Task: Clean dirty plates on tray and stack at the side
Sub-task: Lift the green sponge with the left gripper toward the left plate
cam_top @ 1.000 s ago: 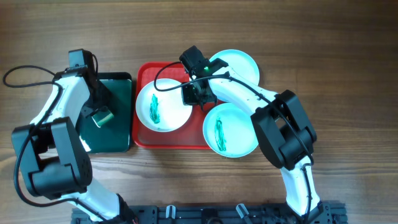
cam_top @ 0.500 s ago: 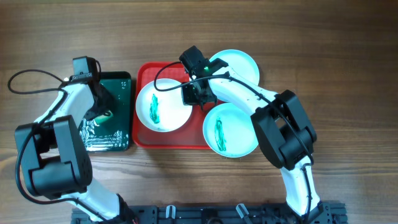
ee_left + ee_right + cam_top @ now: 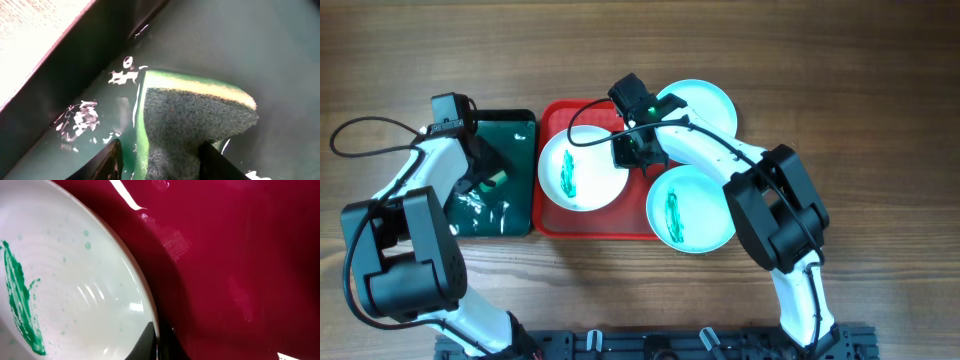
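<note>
On the red tray [image 3: 556, 113] lies the white plate [image 3: 582, 180], a green smear running down its left half. The right gripper [image 3: 636, 150] sits at the plate's right rim. The right wrist view shows a fingertip [image 3: 151, 341] on each side of that rim, and the jaws are closed on it. Two aqua plates lie to the right. The upper aqua plate [image 3: 705, 105] sits at the tray's far right corner and is partly hidden by the right arm. The lower aqua plate [image 3: 692, 212] overlaps the tray's near right corner and carries a green smear of its own. To the left, just beside the red tray on the desk [image 3: 880, 90], is the dark green tray [image 3: 518, 128] (its floor wet and glinting). There the left gripper [image 3: 486, 182] has its jaws part open around a sponge [image 3: 195, 117], green-edged with a dark scouring face, which rests on the tray floor.
</note>
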Available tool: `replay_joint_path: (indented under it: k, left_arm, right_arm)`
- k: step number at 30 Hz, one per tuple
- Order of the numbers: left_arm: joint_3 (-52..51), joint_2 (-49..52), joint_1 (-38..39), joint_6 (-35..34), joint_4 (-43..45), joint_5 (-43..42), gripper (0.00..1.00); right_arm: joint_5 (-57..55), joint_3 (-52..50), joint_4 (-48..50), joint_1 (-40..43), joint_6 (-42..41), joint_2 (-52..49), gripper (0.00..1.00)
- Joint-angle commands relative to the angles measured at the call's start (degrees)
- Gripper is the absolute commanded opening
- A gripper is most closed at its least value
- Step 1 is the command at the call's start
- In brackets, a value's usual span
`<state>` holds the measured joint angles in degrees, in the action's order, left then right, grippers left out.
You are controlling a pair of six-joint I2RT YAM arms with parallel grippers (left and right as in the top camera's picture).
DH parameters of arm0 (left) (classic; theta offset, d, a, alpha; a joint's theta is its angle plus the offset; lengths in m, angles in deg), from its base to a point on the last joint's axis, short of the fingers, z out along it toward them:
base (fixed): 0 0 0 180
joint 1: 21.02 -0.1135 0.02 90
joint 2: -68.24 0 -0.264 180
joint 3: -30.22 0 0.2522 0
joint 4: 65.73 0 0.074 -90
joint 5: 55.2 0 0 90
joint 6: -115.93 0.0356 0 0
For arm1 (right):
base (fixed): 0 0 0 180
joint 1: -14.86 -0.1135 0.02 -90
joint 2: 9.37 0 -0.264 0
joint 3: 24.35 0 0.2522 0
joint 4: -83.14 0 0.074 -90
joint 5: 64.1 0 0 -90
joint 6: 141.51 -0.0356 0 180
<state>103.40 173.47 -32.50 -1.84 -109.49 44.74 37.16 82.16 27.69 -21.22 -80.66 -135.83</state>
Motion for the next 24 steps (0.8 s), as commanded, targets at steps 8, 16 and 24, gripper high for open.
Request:
replay_joint_path:
  k: [8, 16, 24]
  left_arm:
    - [8.39, 4.55, 0.61, 0.61, -13.44, -5.4, 0.48]
    - [12.26, 4.26, 0.61, 5.11, -16.31, -5.4, 0.53]
    - [15.69, 4.28, 0.61, 5.07, -18.71, -5.4, 0.45]
  right_arm:
    - [-2.71, 0.5, 0.11, -0.13, -0.9, -2.51, 0.04]
    - [-2.71, 0.5, 0.72, -0.13, -0.9, -2.51, 0.04]
    - [-2.73, 0.5, 0.81, -0.13, -0.85, -2.51, 0.04]
